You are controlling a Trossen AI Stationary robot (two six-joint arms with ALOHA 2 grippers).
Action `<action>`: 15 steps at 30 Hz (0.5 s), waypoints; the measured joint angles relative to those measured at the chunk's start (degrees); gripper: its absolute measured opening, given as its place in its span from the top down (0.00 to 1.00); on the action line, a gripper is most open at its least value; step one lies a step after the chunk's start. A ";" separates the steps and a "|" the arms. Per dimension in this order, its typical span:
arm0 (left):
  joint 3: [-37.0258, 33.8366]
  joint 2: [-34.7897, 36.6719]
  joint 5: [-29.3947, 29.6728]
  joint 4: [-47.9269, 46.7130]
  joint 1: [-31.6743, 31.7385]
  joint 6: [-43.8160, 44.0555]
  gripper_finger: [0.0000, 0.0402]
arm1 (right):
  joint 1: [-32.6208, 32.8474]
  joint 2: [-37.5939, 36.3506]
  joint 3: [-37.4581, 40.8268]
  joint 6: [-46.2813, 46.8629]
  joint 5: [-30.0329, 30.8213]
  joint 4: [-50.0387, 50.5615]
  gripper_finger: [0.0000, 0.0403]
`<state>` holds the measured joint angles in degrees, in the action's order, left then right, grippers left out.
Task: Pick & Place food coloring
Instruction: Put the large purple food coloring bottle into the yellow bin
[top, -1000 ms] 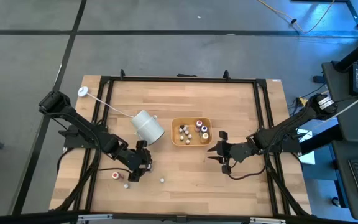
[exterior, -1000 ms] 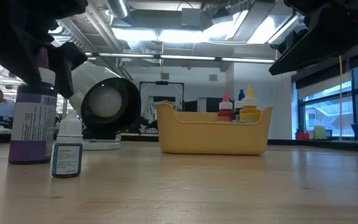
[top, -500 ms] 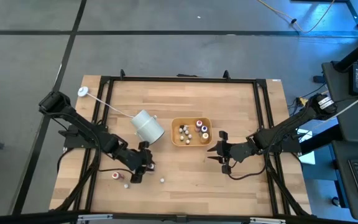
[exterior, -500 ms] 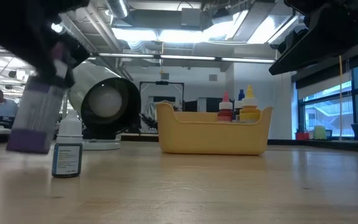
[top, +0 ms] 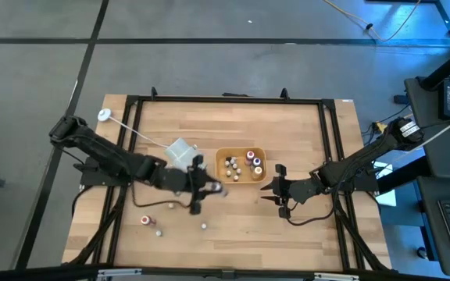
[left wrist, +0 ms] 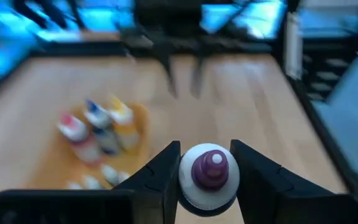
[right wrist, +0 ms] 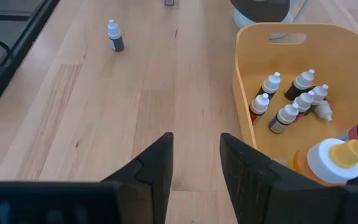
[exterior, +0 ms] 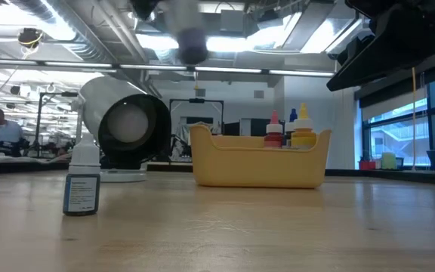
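Observation:
My left gripper (top: 209, 190) is shut on a whitish food coloring bottle with a purple cap (left wrist: 209, 177), raised above the table just near-left of the yellow-orange tray (top: 241, 151). In the low view it is a blur at the top (exterior: 187, 38). The tray holds several small bottles (right wrist: 288, 99) and some taller ones (exterior: 289, 128). Three bottles stand on the table near the left: a red one (top: 144, 220), one beside it (top: 158, 232) and one farther right (top: 204, 226). My right gripper (right wrist: 196, 168) is open and empty, right of the tray (top: 276, 191). My left gripper pinches the bottle's whitish shoulder (left wrist: 188, 190), just below the purple cap, between its two fingers (left wrist: 160, 174), one on each side. The cap faces the wrist camera. The bottle is lifted clear of the table.
A large white lamp stands left of the tray, its open end toward the low camera (exterior: 127, 128). A white cord with a round end (top: 104, 115) runs from it to the far left. Bare wood lies along the near edge (top: 241, 234).
My left gripper has lifted the purple-capped bottle off the table, tipping it as it rose. It has carried it up and toward the table's right, from beside the standing bottles to just short of the tray. My right arm has kept still.

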<state>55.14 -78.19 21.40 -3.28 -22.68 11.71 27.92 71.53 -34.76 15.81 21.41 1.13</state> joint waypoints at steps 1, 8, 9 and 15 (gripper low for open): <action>0.61 -0.46 0.57 1.11 1.34 -1.41 0.71 | -0.01 0.00 0.00 0.00 0.00 0.00 0.67; 1.58 -7.19 -3.62 12.85 12.15 -8.18 0.71 | -0.02 0.00 -0.02 0.15 -0.01 0.21 0.67; 1.56 -8.39 -5.19 13.65 13.67 -8.04 0.71 | -0.02 0.00 -0.02 0.20 0.00 0.28 0.67; 1.54 -16.80 -11.00 23.32 19.59 -8.02 0.71 | -0.02 0.00 -0.02 0.13 -0.02 0.40 0.67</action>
<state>56.69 -94.99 10.40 20.04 -3.08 3.69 27.90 71.53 -34.79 15.94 21.39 1.53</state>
